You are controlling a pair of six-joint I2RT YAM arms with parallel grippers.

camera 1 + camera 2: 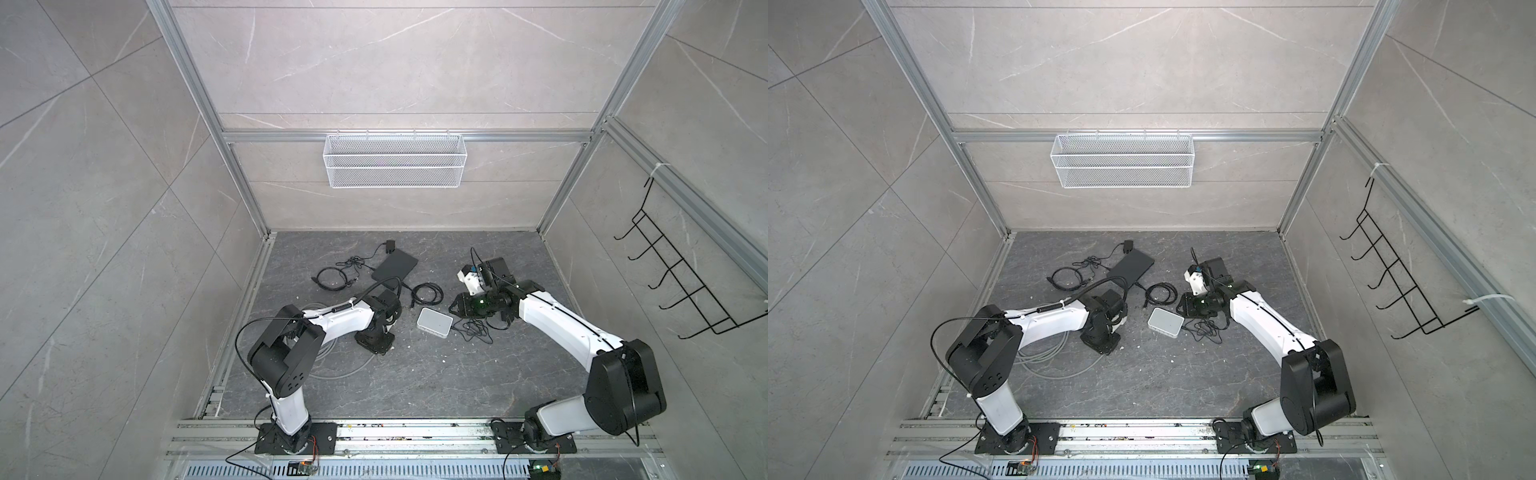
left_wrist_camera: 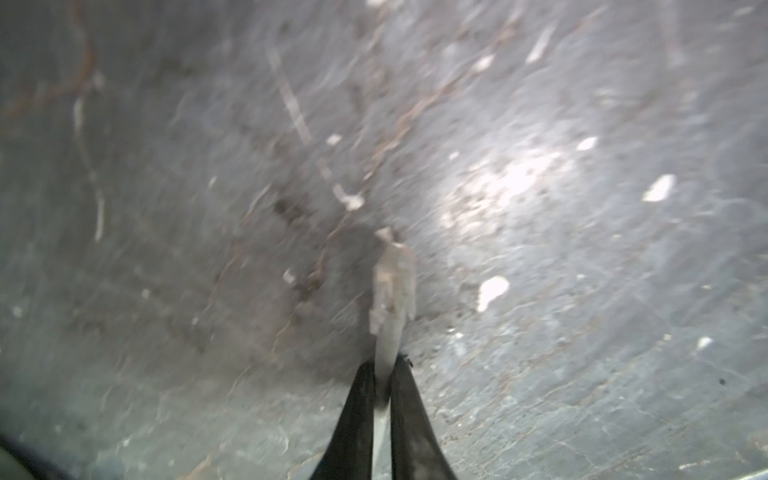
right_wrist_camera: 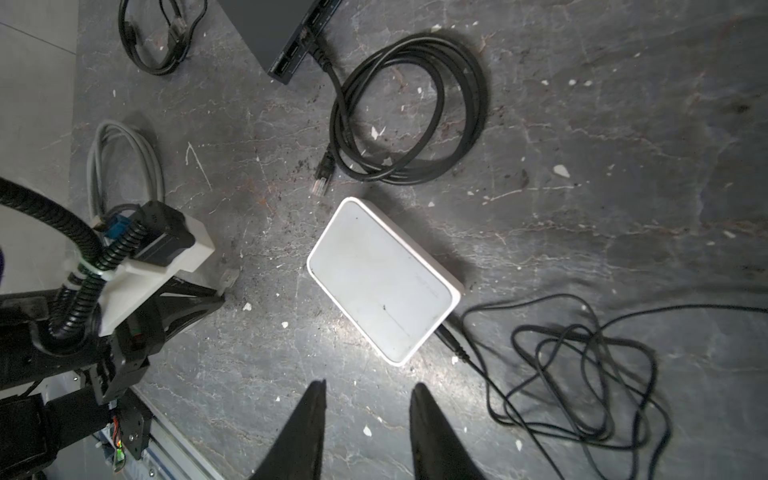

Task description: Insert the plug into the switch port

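Clear plug (image 2: pixel 392 286) is down at the dark stone floor (image 3: pixel 582 249), left of the white switch (image 3: pixel 382 278) and apart from it, clamped between the left gripper (image 2: pixel 384 365) fingertips. Right gripper (image 3: pixel 370 386) hangs just right of the switch, jaws apart, holding nothing.

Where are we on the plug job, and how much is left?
Done: the left gripper is shut on the clear plug. In hand: the right gripper hangs open near the white switch, not touching it. Left: carry the clear plug over to the white switch, line it up and push it in. Its ports are not visible here.
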